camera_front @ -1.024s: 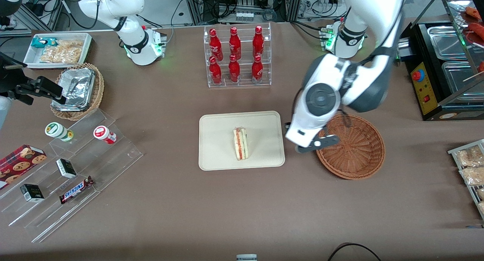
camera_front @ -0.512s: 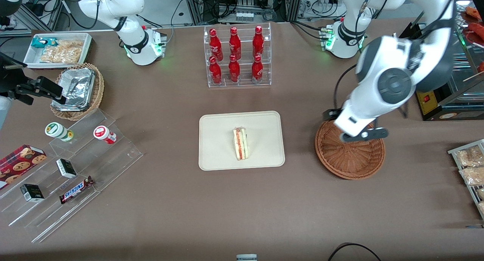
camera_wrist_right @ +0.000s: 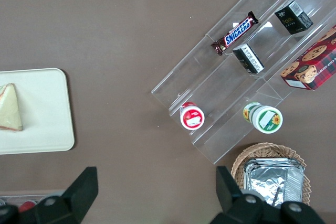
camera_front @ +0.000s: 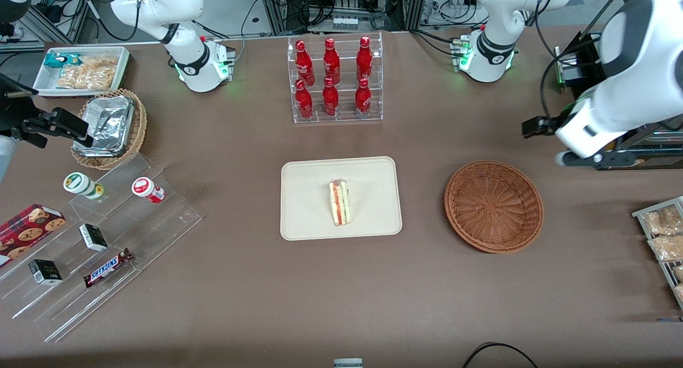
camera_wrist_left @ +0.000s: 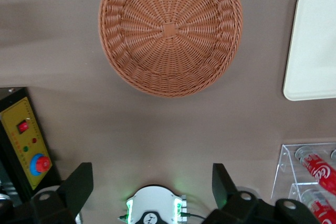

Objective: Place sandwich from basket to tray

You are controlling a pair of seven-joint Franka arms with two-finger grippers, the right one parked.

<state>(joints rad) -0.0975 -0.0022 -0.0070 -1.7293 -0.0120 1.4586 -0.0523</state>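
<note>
The sandwich (camera_front: pixel 339 202), a pale wedge with red and green layers, lies on the cream tray (camera_front: pixel 309 197), near its middle. It also appears on the tray (camera_wrist_right: pixel 47 114) in the right wrist view, as the sandwich (camera_wrist_right: pixel 9 107). The reddish-brown wicker basket (camera_front: pixel 494 206) is empty and sits beside the tray, toward the working arm's end. My gripper (camera_front: pixel 589 160) hangs high, past the basket toward that end of the table and farther from the front camera. In the left wrist view the gripper (camera_wrist_left: pixel 151 182) is open with nothing between its fingers. The basket (camera_wrist_left: pixel 170 30) and a tray corner (camera_wrist_left: pixel 315 45) lie well below it.
A clear rack of red bottles (camera_front: pixel 334 80) stands farther from the front camera than the tray. A black appliance with a yellow panel (camera_wrist_left: pixel 26 140) sits close to my gripper. Bagged snacks (camera_front: pixel 661 234) lie at the working arm's end; a stepped acrylic stand (camera_front: pixel 101 240) and foil-lined basket (camera_front: pixel 109 125) lie toward the parked arm's.
My arm has swung from beside the tray, over the basket, up and out toward the working arm's end of the table. The sandwich has stayed on the tray.
</note>
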